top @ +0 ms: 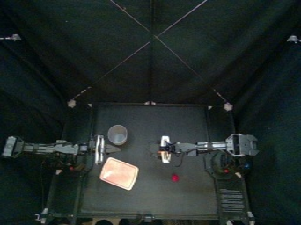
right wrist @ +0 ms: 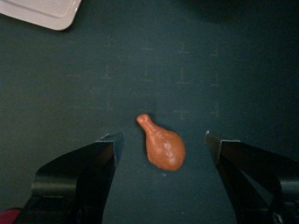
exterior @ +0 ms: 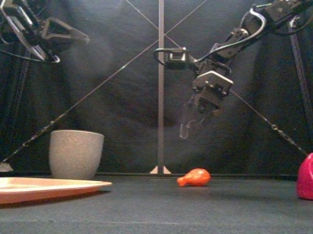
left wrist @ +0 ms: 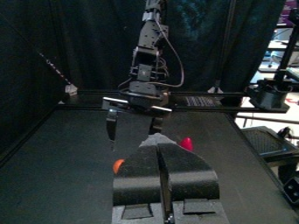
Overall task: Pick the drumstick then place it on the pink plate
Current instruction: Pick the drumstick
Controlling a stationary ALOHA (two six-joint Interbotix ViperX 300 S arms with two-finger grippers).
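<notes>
My right pincer [right wrist: 162, 140] hangs above the drumstick [right wrist: 163, 147] with its jaws spread wide and nothing in them. The toy lies flat on the table [top: 194, 123], in the gap between the jaws, and neither one touches it. From the table's middle the drumstick is at about 3 o'clock, the plate [top: 118, 173] at 8 o'clock and the cup [top: 118, 134] at 10 o'clock. My left pincer [left wrist: 159, 144] rests at about 9 o'clock, jaws pressed together and empty.

I judge the drumstick to be a light, stiff toy with a smooth, rounded skin. It won't crush, but it may roll or squirt out under a careless squeeze. The fat end is the place to take it, at its widest, where the jaws have the most to bear on. The thin bone end gives too little. Its long axis lies roughly across my closing line, so a straight descent should do. I would close gently and low on the table.
</notes>
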